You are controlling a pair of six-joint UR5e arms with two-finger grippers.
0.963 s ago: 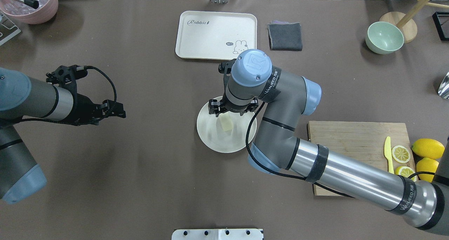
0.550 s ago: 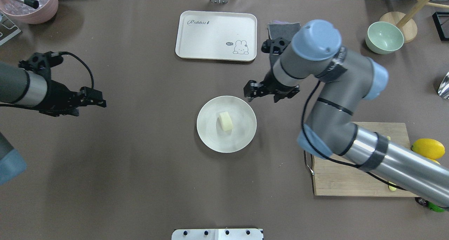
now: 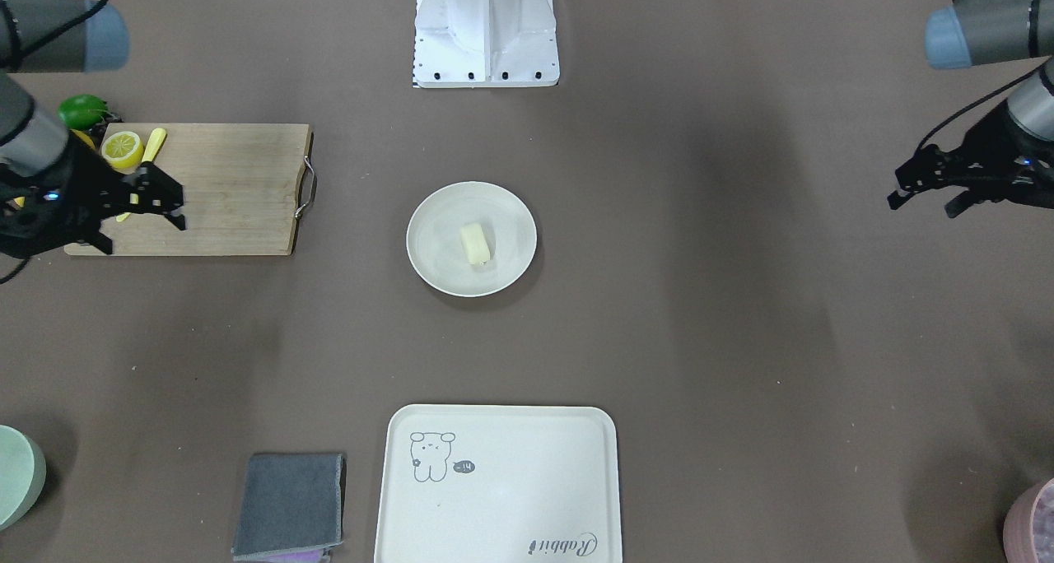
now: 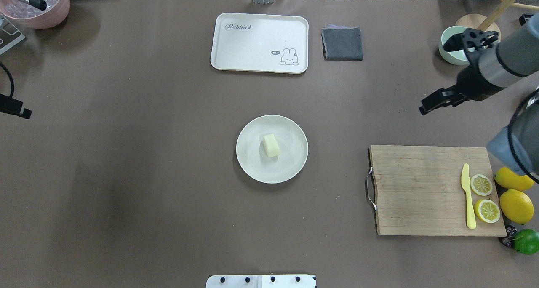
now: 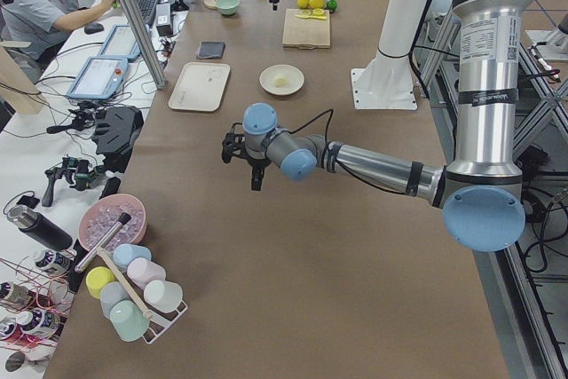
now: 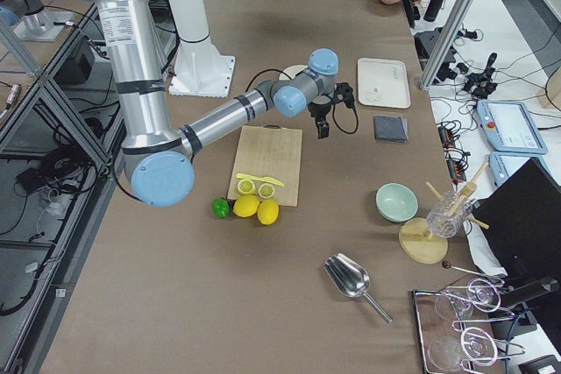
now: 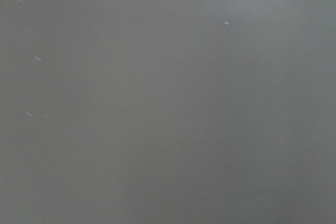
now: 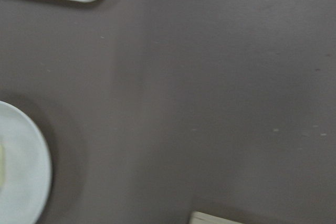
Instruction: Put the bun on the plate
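Observation:
The bun [image 4: 271,145], a small pale yellow lump, lies near the middle of the round cream-white plate [image 4: 291,159], free of both grippers. In the front-facing view the bun [image 3: 475,243] rests on the plate [image 3: 435,246] as well. My right gripper [image 3: 142,227] hangs open and empty over bare table just beyond the wooden board, far to the plate's right. At the table's far left side my left gripper [image 3: 921,208] is open and empty too. The right wrist view catches the plate's rim [image 8: 23,177]; the left wrist view is bare table.
A cream tray [image 4: 259,41] and a grey cloth [image 4: 342,44] lie at the far side. A wooden cutting board [image 4: 421,187] holds a yellow knife [image 4: 466,195] and lemon slices, with lemons and a lime beside it. A green bowl [image 4: 452,54] and a pink bowl [image 4: 38,6] stand in the far corners.
My right gripper has pulled away from above the plate to the far right, leaving the bun lying on it. The left arm has drawn back to the left edge.

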